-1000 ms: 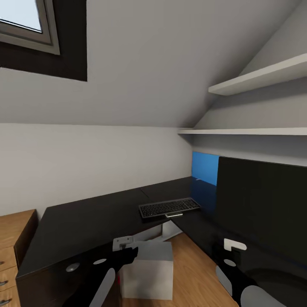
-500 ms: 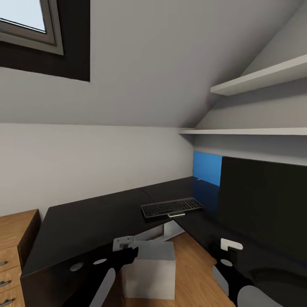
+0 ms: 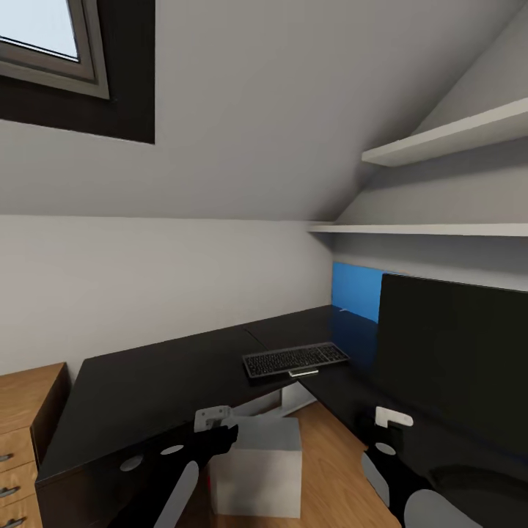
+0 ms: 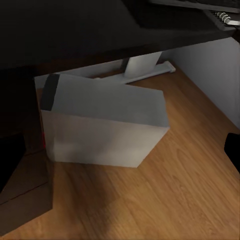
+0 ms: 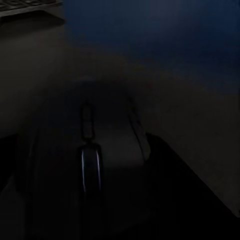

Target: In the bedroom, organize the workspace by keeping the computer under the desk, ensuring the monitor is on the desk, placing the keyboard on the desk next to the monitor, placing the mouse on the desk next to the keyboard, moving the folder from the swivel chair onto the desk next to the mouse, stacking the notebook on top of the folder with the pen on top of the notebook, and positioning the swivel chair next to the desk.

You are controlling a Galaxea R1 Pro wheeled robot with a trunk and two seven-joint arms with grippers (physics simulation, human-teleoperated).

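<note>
1. Mouse (image 5: 107, 165): the right wrist view shows it close up, a dark shape with a scroll wheel, lying on the black desk (image 3: 169, 374). The right gripper's fingers cannot be made out in the dark picture, so I cannot tell whether they are spread or pressed together, or whether they touch the mouse.
2. In the head view the right arm (image 3: 396, 469) reaches over the desk's right wing, just in front of the monitor (image 3: 455, 359); its fingers are hidden from there too.
3. The left arm (image 3: 191, 455) hangs by the desk's front edge, above the computer (image 3: 257, 466). The left gripper's fingers show at the left and right edges of the left wrist view, wide apart: it is open and empty.
4. The computer, a grey box, stands on the wooden floor (image 4: 175, 190) partly under the desk, slightly turned, near a white desk leg (image 4: 140, 67).
5. The keyboard (image 3: 295, 360) lies on the desk at the inner corner, left of the monitor, its front edge at the desk's edge.
6. A blue panel (image 3: 355, 290) stands behind the monitor against the wall.
7. Two white shelves (image 3: 440, 139) hang above the desk's right wing.
8. A wooden drawer unit (image 3: 29, 433) stands beside the desk's left end; a window (image 3: 44, 37) sits high on the sloped wall.
</note>
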